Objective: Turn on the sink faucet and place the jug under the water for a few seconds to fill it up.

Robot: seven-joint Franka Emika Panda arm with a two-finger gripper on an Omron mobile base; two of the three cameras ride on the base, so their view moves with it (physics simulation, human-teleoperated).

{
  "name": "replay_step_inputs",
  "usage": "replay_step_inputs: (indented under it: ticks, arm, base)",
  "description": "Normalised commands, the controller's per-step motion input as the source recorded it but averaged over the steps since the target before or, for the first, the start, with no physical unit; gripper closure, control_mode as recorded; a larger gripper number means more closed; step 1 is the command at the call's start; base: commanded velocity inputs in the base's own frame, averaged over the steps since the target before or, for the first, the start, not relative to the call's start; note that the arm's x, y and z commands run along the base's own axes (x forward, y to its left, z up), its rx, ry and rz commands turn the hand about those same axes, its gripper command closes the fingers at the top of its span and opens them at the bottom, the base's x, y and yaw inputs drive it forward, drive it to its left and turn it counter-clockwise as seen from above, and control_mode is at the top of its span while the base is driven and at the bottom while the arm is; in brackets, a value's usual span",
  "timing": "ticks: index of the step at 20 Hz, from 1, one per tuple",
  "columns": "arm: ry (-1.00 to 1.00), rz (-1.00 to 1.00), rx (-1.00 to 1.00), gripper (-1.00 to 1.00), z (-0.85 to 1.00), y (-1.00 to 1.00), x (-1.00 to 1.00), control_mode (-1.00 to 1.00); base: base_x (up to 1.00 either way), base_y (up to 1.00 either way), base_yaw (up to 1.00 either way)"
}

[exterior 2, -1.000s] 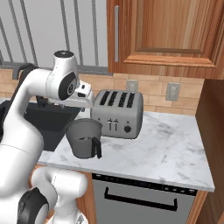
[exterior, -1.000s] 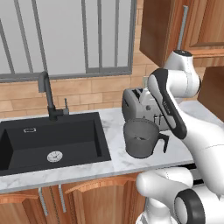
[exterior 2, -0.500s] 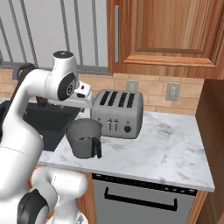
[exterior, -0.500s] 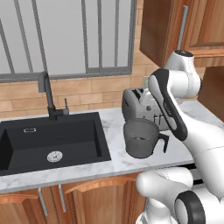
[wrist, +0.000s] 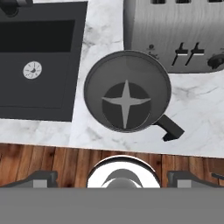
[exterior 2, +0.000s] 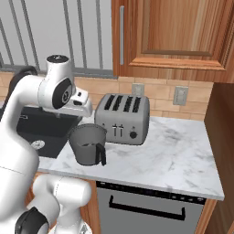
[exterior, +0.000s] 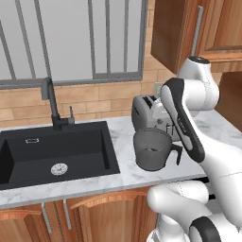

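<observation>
Two fixtures sit at the left: the faucet (exterior: 53, 105), upright behind the sink (exterior: 28, 160), with no water running, so by my reading the tap is not yet on. Right of the basin, on the marble bench (exterior 2: 173, 155), the jug (exterior: 152, 149) stands upright just in front of the toaster (exterior 2: 122, 118), its handle (wrist: 169, 127) pointing away from the sink. The pincer (wrist: 114, 177) hangs short of the jug, around the bench's front edge, looking straight down, so the jug lies below and slightly ahead of it, axis vertical. Its tips stand wide apart at the bottom of the hand view, holding nothing. The arm hides the toaster's right part in the left base view, and the faucet's lever is too small to judge.
</observation>
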Motion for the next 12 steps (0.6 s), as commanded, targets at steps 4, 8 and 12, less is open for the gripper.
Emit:
replay_step_inputs:
  ticks: [4,8,12]
  arm:
    - [0.00,0.00,0.00,-1.00,-0.01,0.29,-0.09,-1.00]
    - [0.00,0.00,0.00,-1.00,0.00,0.14,-0.01,-1.00]
    - [0.00,0.00,0.00,-1.00,0.00,0.00,0.00,-1.00]
  base:
    - [0.00,0.00,0.00]
    - [0.00,0.00,0.00]
    - [0.00,0.00,0.00]
